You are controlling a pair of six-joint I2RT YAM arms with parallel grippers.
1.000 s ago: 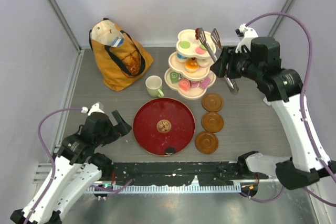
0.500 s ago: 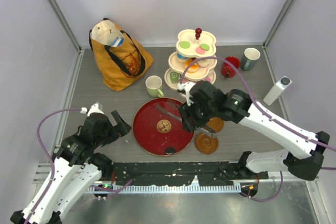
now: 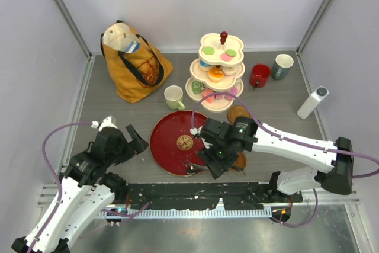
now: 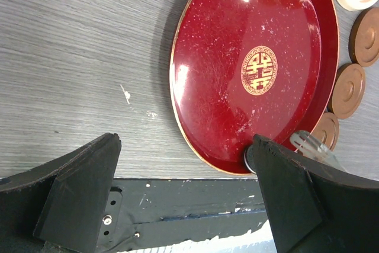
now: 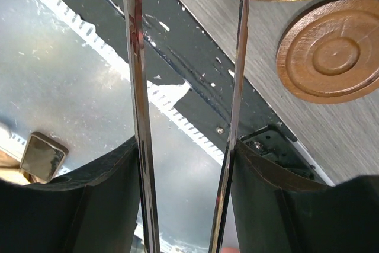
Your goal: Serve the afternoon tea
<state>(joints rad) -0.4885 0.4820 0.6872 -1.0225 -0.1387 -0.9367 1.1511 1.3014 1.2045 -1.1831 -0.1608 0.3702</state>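
Jaws of my right gripper (image 3: 214, 159) are clamped on metal tongs (image 5: 135, 87), whose two arms run up between the fingers. The tips leave the wrist view, so I cannot tell if they carry anything. Jaws of my left gripper (image 4: 186, 140) stand wide apart and empty, at the near left of the red tray (image 3: 169, 146).

A second ago the right arm was far right, with the tongs up at the tiered stand (image 3: 216, 106). Since then it has swung near and left across the tray. It now hangs over the tray's near right rim, above a wooden coaster (image 5: 328, 57). I judge serving has hardly begun, since the tray shows no pastries.

The pastries (image 3: 216, 74) sit on the stand, beyond the tray's far side and well apart from the tongs. The green mug (image 3: 173, 96) stands just beyond the tray's far rim. The red mug (image 3: 259, 75) and grey-blue mug (image 3: 283, 65) stand far right.
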